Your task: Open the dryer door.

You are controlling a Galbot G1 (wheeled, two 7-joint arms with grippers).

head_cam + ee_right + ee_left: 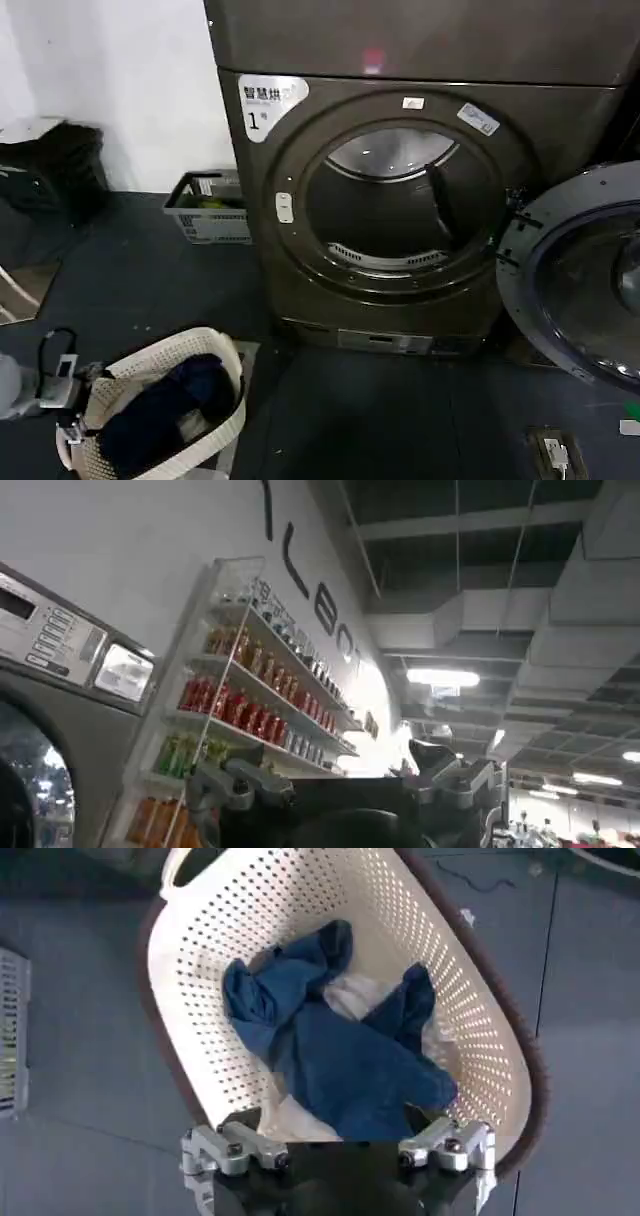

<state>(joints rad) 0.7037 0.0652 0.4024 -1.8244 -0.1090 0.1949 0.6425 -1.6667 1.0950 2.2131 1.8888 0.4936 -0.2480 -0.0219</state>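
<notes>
Ahead in the head view, dryer with door swung open at its right, drum bare, left gripper low at the basket rim, left wrist view, left gripper spread wide over basket of blue clothes, right wrist view, right gripper spread wide, pointing up toward shelves and ceiling.

The left tool has silver metal knuckles with dark screws on a glossy black body.
</notes>
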